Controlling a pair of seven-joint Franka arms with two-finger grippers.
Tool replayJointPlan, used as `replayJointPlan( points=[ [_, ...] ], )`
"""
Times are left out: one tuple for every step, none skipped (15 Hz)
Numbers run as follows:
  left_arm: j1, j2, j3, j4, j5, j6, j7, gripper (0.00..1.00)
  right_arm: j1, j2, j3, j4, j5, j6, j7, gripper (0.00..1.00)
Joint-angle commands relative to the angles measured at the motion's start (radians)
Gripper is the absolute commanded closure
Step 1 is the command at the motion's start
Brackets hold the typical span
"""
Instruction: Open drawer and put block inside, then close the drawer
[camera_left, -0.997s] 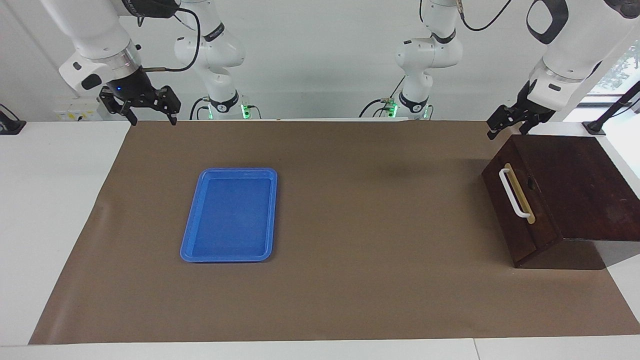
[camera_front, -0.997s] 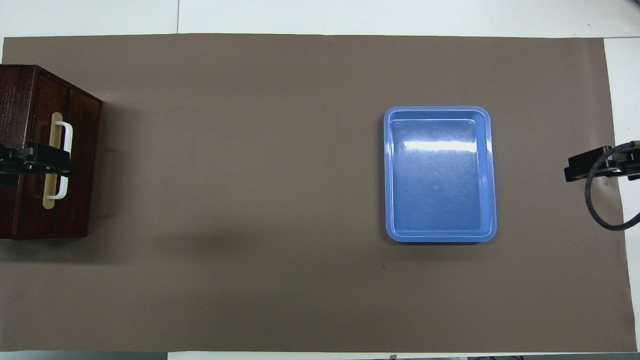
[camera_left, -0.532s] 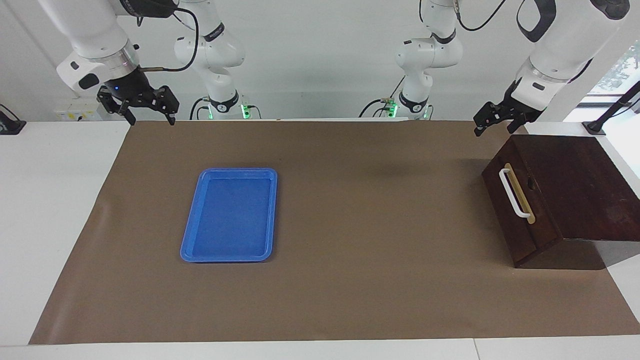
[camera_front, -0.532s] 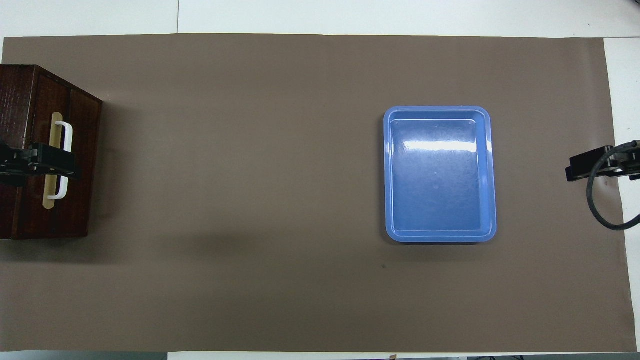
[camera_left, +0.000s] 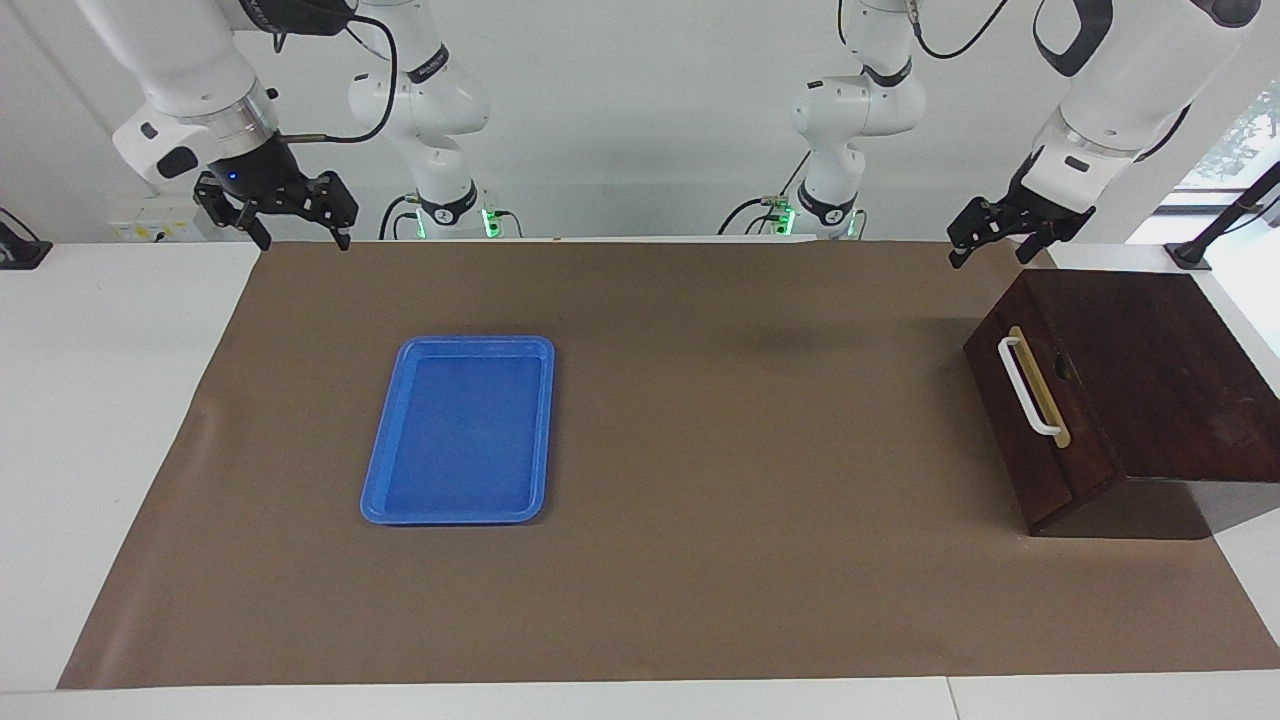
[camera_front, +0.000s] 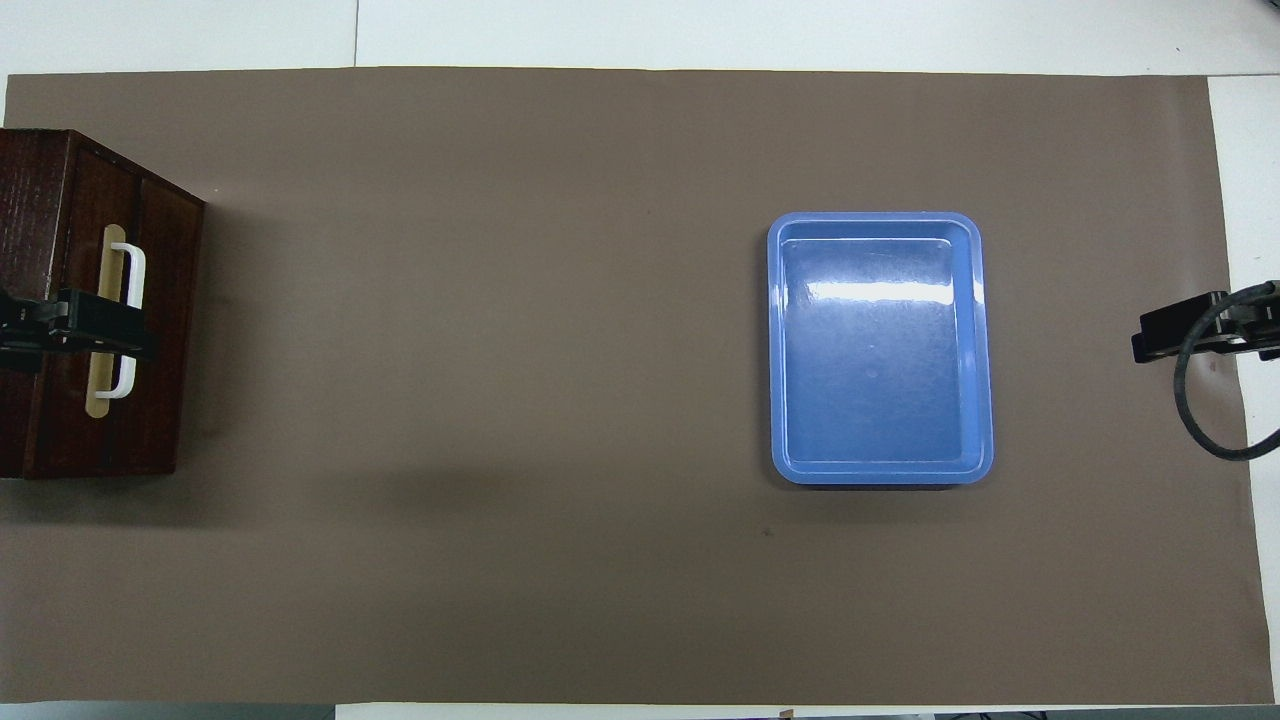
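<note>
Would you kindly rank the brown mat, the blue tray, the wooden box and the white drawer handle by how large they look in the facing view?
1. Brown mat, by far the largest.
2. Wooden box.
3. Blue tray; looks somewhat smaller than the box.
4. White handle, smallest.

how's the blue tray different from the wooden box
The tray is blue, shallow and open on top; the box is dark brown, tall and closed, its drawer shut. The tray has no handle; the box has a white handle on its drawer front. The tray lies toward the right arm's end of the table, the box at the left arm's end. Both rest on the brown mat.
</note>
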Motion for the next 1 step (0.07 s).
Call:
replayJointPlan(
  points=[
    [0.017, -0.013, -0.007, 0.006, -0.017, -0.013, 0.02, 0.0, -0.02, -0.004, 0.008, 0.006, 0.022, -0.004, -0.022, 0.0]
  ],
)
